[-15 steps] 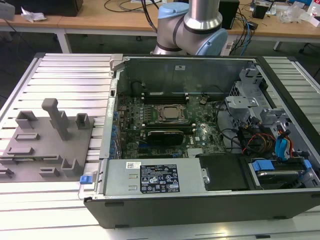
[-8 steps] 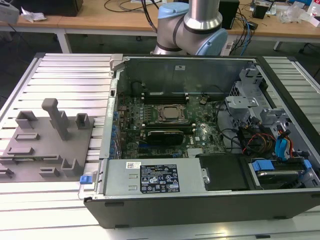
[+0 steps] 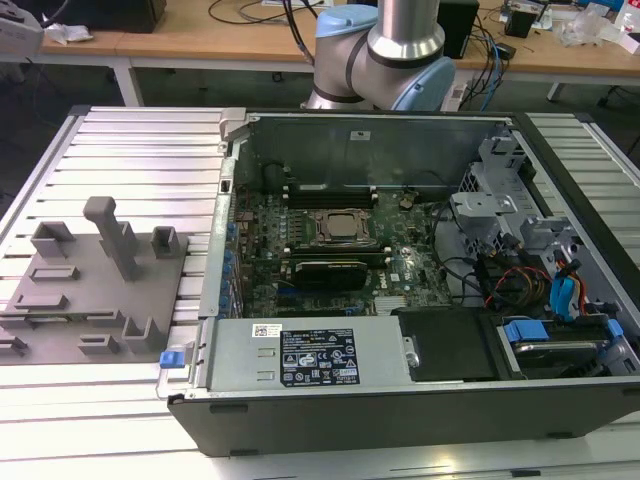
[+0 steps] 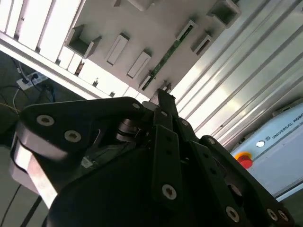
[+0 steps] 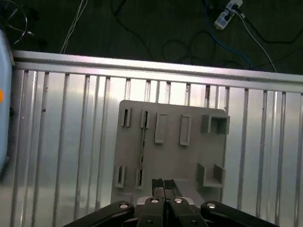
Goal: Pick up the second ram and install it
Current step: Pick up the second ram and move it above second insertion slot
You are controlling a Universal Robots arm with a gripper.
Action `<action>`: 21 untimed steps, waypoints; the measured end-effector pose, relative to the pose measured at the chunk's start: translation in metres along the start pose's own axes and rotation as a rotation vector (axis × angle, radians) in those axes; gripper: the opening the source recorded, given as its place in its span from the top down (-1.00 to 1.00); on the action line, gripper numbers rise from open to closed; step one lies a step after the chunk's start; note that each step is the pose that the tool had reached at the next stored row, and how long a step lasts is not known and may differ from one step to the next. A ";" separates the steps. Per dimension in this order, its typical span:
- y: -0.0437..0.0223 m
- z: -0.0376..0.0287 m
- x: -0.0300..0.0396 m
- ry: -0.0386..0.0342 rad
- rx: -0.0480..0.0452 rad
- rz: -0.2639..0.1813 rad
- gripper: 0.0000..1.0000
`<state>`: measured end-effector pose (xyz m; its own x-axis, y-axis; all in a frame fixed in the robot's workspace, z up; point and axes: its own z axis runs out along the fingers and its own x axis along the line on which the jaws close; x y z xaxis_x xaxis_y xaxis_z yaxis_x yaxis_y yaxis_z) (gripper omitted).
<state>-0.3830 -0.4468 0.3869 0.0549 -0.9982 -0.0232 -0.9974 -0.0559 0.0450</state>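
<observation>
Second ram (image 5: 143,146), a thin green stick, rests on its long edge in a row of slots on a grey fixture plate (image 5: 189,161). Nothing is touching it. In the second wrist view it (image 4: 169,56) shows as a narrow green line running across the same plate (image 4: 151,28).

Closest to the wrist cameras is the black end effector (image 5: 164,182). Its two fingers are drawn narrow, pressed side by side, and hold nothing. It hangs above the plate's near edge, clear of the stick and just to one side of the stick's near end. In the second wrist view the fingers (image 4: 163,101) read as one dark bar pointing toward the plate.

Beneath the plate lies a ribbed metal surface (image 5: 61,142). Past its far rail, the dark floor carries loose cables and a white power strip (image 5: 226,14).

In the exterior view, the fixture plate (image 3: 100,300) sits on the ribbed surface (image 3: 130,150) at the exterior view's left, with several upright blocks rising from it. Just beside it, toward the exterior view's right, an open computer case (image 3: 540,420) lies on its side. Inside is a green motherboard with a processor socket (image 3: 340,228) at its middle and long black slots with white end clips (image 3: 330,195) beyond the socket. Farther back stands the arm's silver and pale blue column (image 3: 385,40), and behind that are wooden benches (image 3: 200,40) with cables.
</observation>
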 end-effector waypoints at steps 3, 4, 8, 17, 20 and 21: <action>-0.0001 0.0007 0.0001 0.0034 0.0019 0.085 0.79; 0.0000 0.0008 0.0001 0.0078 0.0020 0.103 0.79; 0.0000 0.0013 0.0000 0.0080 0.0027 0.157 0.79; -0.0001 0.0016 0.0001 0.0062 0.0034 0.190 0.53; -0.0001 0.0016 0.0001 0.0061 0.0034 0.190 0.40; 0.0000 0.0017 0.0001 0.0061 0.0034 0.190 0.40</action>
<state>-0.3830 -0.4469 0.3852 -0.1344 -0.9909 -0.0085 -0.9900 0.1339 0.0446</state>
